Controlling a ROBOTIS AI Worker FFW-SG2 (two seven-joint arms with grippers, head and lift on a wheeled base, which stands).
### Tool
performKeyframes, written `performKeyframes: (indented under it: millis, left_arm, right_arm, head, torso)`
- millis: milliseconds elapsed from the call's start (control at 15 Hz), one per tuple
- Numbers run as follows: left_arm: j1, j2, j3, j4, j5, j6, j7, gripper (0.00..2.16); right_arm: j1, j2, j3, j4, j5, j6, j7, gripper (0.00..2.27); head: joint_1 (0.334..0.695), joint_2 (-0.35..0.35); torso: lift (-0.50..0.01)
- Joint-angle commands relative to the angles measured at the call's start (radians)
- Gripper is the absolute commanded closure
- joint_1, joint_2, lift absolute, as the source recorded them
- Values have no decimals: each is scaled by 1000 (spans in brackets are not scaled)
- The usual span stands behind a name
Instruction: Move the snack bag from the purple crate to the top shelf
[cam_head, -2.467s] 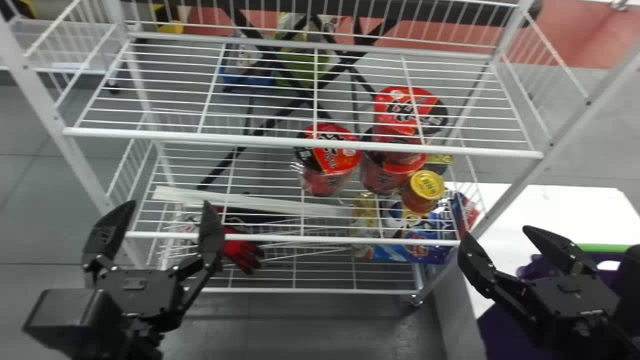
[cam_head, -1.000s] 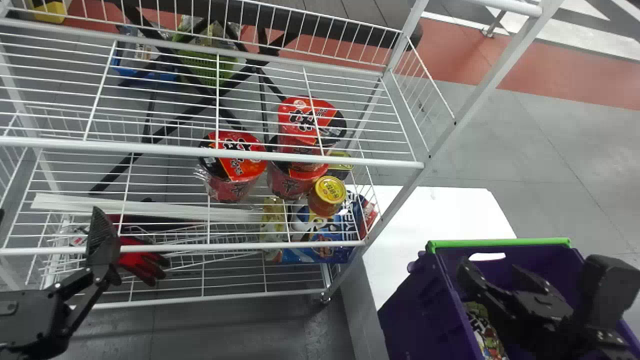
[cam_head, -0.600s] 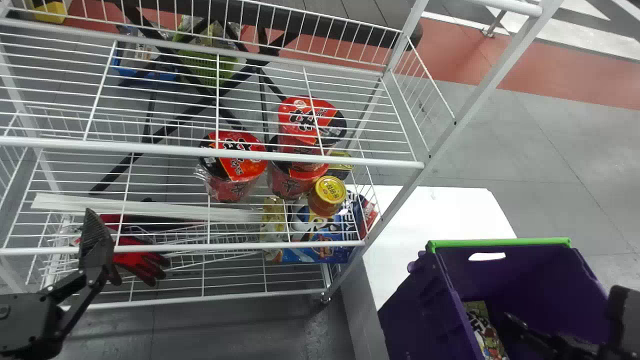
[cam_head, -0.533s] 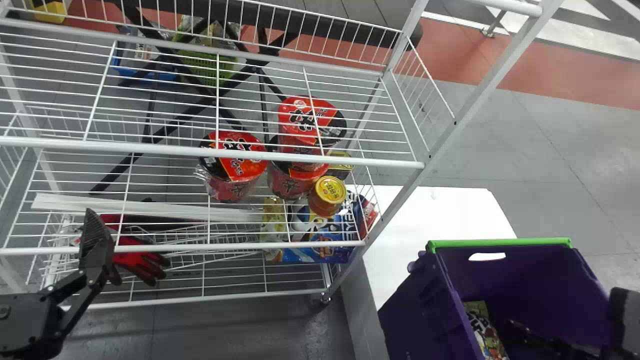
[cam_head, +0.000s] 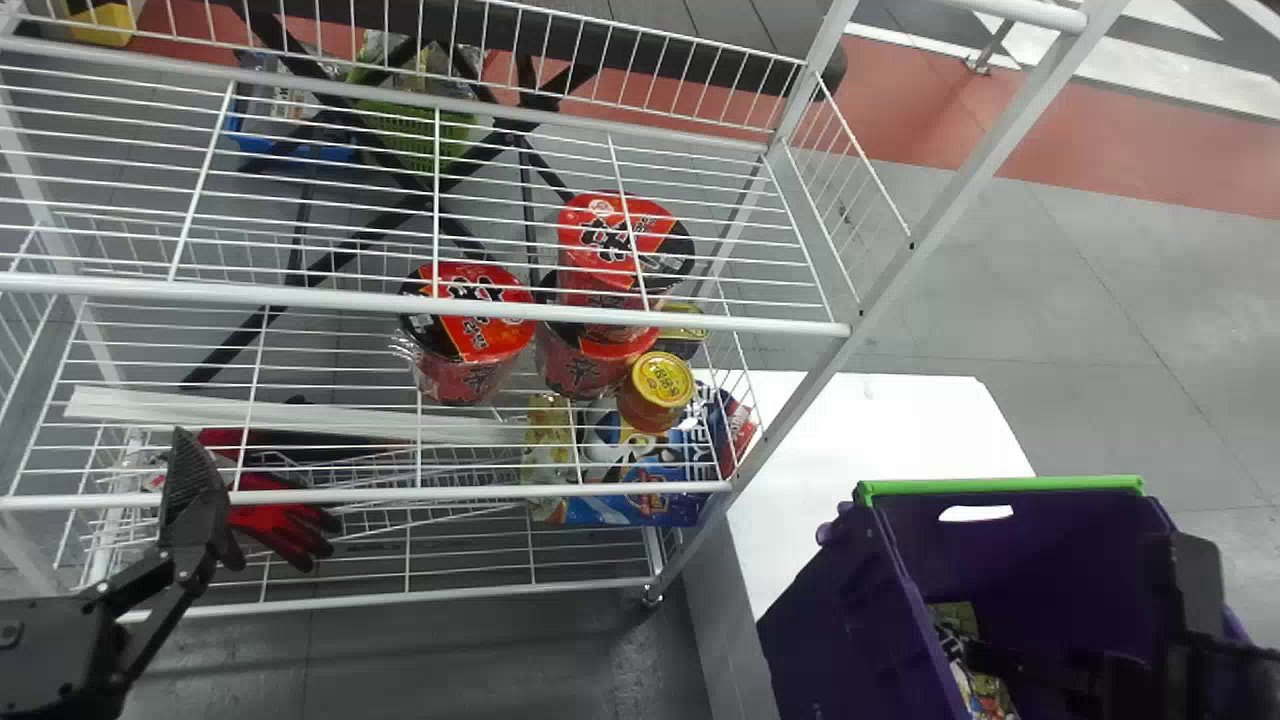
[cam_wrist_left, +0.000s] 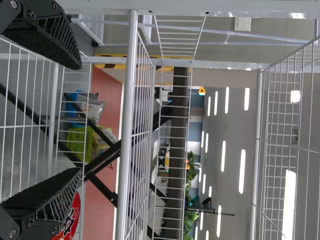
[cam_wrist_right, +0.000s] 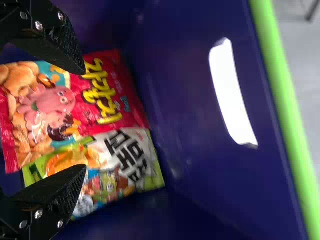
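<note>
Picking a single bag cleanly is the job now; the right gripper (cam_wrist_right: 84, 120) is reaching down inside the purple crate (cam_wrist_right: 175, 100), its two fingers spread wide with nothing between them in grip; one tip lies over the red snack bag (cam_wrist_right: 102, 92), the other over the white-and-green snack bag (cam_wrist_right: 132, 160); the two lie edge to edge or slightly overlapping on the crate floor, and which one is wanted I cannot tell. Best to choose one, centre over its plump middle, then lower until the pads straddle it alone; closing from here could bunch both or skate off slick film. A gentle, even squeeze should do, since the filling may crush; the lift should run straight up, past the green rim (cam_head: 1000, 485), before any swing over the white table (cam_head: 870, 430). Farther on, the left gripper (cam_wrist_left: 80, 118) waits empty at the white wire rack (cam_head: 420, 303), fingers well apart; the carry should leave it room and finish high over the front rail of the top shelf.
</note>
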Motion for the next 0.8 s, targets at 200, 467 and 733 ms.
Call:
performKeyframes:
  millis: [200, 467, 733]
  left_arm:
    - [2, 2, 3, 3, 0, 0, 2, 83]
    - [2, 2, 1, 8, -3, 0, 0, 83]
    - [3, 2, 1, 8, -3, 0, 2, 83]
  right_arm:
    - [-122, -112, 135, 320, 100, -96, 67, 167]
    - [-168, -123, 182, 467, 108, -262, 98, 167]
    - [-200, -120, 258, 549, 105, -311, 115, 167]
  head:
    - [695, -350]
    - [695, -350]
    - [695, -350]
  torso:
    - [-444]
    - [-444]
    - [-444]
